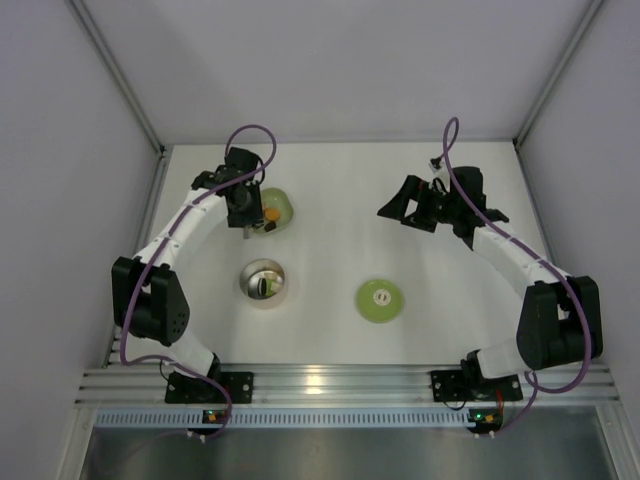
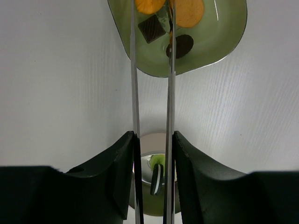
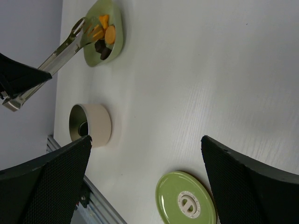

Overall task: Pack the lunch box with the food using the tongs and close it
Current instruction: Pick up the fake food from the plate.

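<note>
- Silvery metal, slim, two thin arms: which hand has the small tongs (image 2: 135, 93)?
- That's the left hand (image 2: 154, 140). Its black fingers are closed partway onto the two arms and press them toward each other, leaving a narrow gap between them. The right hand (image 3: 145, 140) is spread wide with nothing in it, over the far right of the white table (image 1: 330, 180).
- Which way does the food lie from the left hand?
- Straight ahead, along the long axis of the tongs. The tips are down in the pale green rounded-square dish (image 2: 219, 37), among the bite-sized pieces: orange slices (image 2: 189, 11), a dark brown square (image 2: 151, 28) and a dark round one (image 2: 181, 45). Something greenish lies between the tips (pinched or only straddled, I can't tell).
- And the lunch box?
- The small round steel container with the pale wall (image 1: 280, 297) stands on the near side of the dish, toward the arm bases. In the left wrist view it shows behind the fingers. Inside it are a black-and-white piece (image 2: 156, 179) standing on edge and something green.
- So the carry goes backwards?
- I'd judge so: lift, draw back along that same line, then release over the container. The left arm is much the nearer; the right is well apart from both.
- Where's the cover?
- The flat round green lid with a white centre (image 1: 380, 300) lies on the table to the right of the container, not touching it. Closing is not yet done.
</note>
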Available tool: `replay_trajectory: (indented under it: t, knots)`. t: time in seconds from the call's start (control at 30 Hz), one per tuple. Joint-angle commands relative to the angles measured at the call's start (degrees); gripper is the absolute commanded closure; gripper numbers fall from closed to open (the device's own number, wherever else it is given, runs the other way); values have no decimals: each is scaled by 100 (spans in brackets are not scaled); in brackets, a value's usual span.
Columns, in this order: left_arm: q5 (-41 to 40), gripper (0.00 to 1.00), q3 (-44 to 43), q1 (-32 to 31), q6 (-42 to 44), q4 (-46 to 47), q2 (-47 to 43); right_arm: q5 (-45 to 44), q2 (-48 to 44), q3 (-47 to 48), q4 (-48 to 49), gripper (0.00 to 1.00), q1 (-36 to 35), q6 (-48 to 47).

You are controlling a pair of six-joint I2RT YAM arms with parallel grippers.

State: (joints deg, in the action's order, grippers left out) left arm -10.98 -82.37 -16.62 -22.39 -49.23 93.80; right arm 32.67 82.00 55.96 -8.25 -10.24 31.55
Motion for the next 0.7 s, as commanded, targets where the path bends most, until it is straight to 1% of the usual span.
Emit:
replay_trajectory:
  t: [0.0,0.43,0.67]
  knots:
    - [87,59,98,27,51,230,7,56,-87,37,412,0,83,-17]
    - [123,56,195,27,51,186,-19,29,-158,11,377,0,84,-17]
    - [105,56,212,27,59,160,-46,12,-184,-15,377,1,84,-17]
